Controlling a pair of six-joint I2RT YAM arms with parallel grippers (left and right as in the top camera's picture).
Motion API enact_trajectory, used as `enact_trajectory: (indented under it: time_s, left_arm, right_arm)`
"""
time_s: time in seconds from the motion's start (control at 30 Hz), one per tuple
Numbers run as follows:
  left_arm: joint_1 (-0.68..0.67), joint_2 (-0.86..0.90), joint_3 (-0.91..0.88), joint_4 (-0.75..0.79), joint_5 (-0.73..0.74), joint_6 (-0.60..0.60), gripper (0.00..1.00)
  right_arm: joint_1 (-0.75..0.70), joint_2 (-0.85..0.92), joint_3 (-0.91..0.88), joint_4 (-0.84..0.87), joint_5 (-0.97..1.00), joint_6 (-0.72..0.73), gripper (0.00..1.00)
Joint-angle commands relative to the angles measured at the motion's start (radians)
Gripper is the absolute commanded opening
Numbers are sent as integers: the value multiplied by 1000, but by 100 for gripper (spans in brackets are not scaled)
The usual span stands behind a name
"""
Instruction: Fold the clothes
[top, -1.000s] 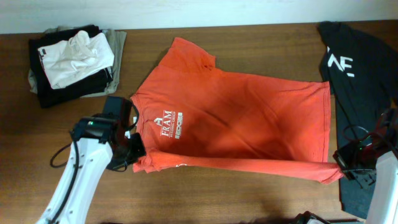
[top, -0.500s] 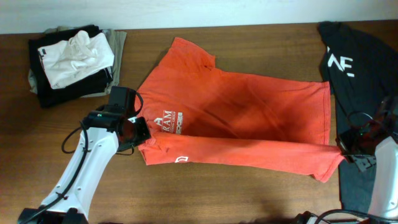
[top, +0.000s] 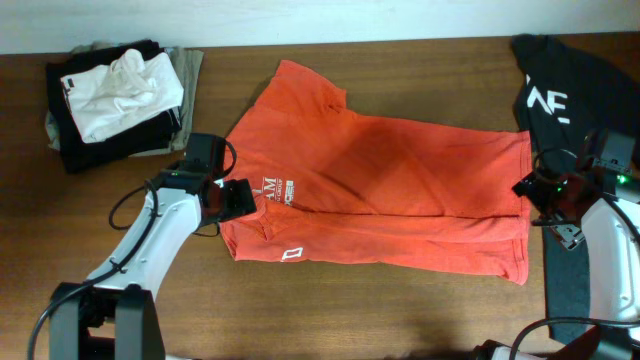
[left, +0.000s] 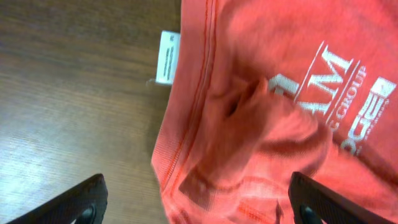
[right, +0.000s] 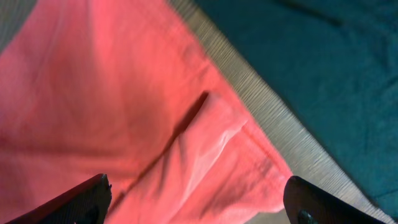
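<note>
The red-orange T-shirt (top: 400, 190) of the clothes lies flat across the table, its near strip folded up over the middle, with white lettering (top: 275, 190) at its left end. My left gripper (top: 238, 198) hovers open over that left end. In the left wrist view the fabric (left: 249, 124) bunches between the wide-apart fingers (left: 84, 200), and a white label (left: 166, 57) sticks out. My right gripper (top: 532, 192) stands open over the shirt's right edge. The folded corner (right: 211, 149) lies loose below the right gripper (right: 199, 202). A black T-shirt (top: 570, 95) with white letters lies at the far right.
A stack of folded black, white and khaki garments (top: 115, 92) sits at the back left. The black T-shirt (right: 311, 56) lies just past a narrow strip of wood (right: 267, 106) from the red shirt's edge. Bare table (top: 400, 310) runs along the front.
Both grippers carried the shirt's near edge away from the table front and over the middle, making a fold. Both then opened and let the fabric go.
</note>
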Motion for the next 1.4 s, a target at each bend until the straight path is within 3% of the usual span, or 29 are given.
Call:
enact_trajectory:
  time_s: [0.0,0.13,0.27,0.47,0.53,0.6,0.73,0.83,0.9,1.07,1.17,1.37]
  left_arm:
    - [2,-2,73,-55,5,38,93]
    - [1,23,68,-106,180,37,92]
    - [1,90,69,-68,181,86,59]
    - [2,92,69,-4,177,115,41]
    - [2,92,69,-8,169,121,41]
    - [2,92,69,-19,65,121,41]
    - [2,92,69,-39,50,121,40]
    - [2,92,69,-48,51,121,25]
    - [2,92,69,-50,51,121,3]
    - [2,92,108,-13,90,120,1]
    - [-1,95,111,85,174,120,1]
    - [0,128,111,201,175,62,1]
  right_arm:
    - [4,1,2,-48,-99,-100,92]
    - [5,1,1,-90,-113,-100,92]
    - [5,1,1,-97,-112,-100,92]
    - [5,1,1,-102,-111,-100,91]
    - [5,1,1,-102,-111,-100,91]
    - [5,1,1,-105,-111,-101,91]
    - [5,1,1,-109,-112,-101,91]
    - [5,1,1,-113,-112,-101,91]
    - [5,1,1,-113,-112,-101,91]
    - [5,5,0,-112,-112,-100,91]
    - [5,5,-11,-113,-112,-100,91]
    - [5,5,-56,-103,-112,-100,91]
